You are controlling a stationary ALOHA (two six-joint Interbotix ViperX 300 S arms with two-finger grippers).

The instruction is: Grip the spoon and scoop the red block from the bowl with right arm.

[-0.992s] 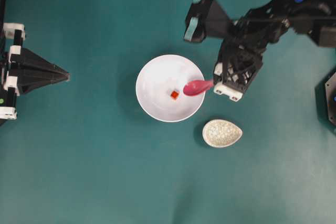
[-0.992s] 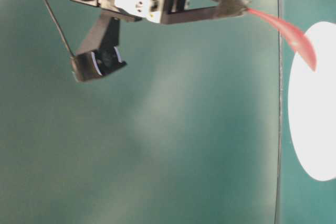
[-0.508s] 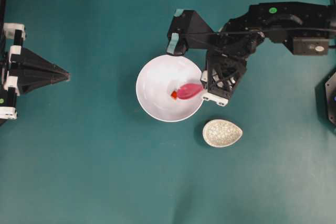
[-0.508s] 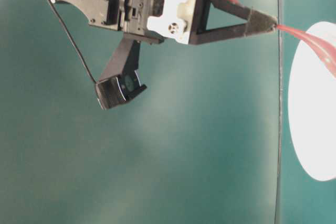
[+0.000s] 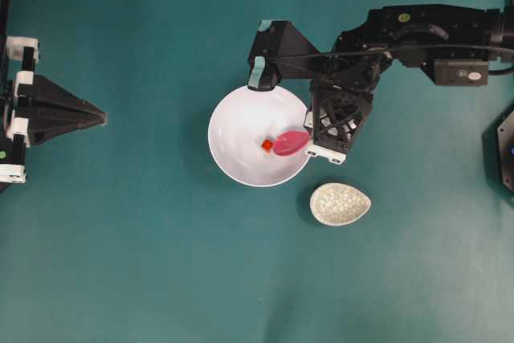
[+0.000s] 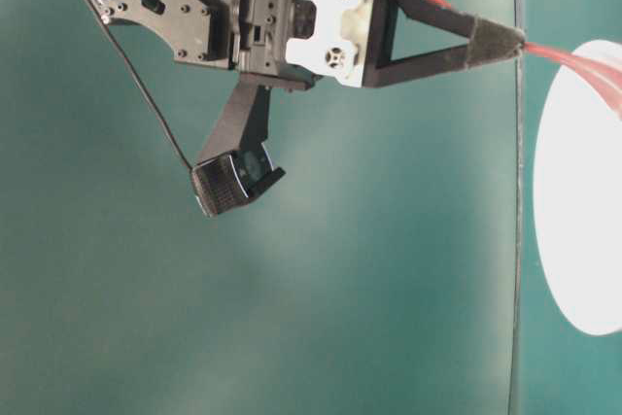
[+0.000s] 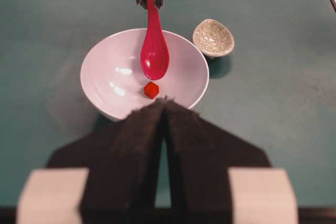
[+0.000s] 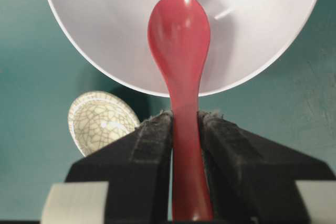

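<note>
From overhead we see the right gripper (image 5: 307, 139) holding the spoon (image 5: 290, 144) over the bowl (image 5: 233, 122), scoop just beside the red block (image 5: 267, 144). In its wrist view, the jaws clamp the handle. The left gripper (image 7: 164, 109) looks closed, holding nothing.

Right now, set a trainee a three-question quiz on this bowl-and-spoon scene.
1. True or false: the red block already lies in the spoon's scoop.
2. What is the right claw clamped on?
3. The speckled dish is: A) inside the bowl; B) on the table outside it; C) in the left claw.

Key: 1 false, it sits on the bowl floor at the scoop's tip; 2 the spoon's handle; 3 B.
</note>
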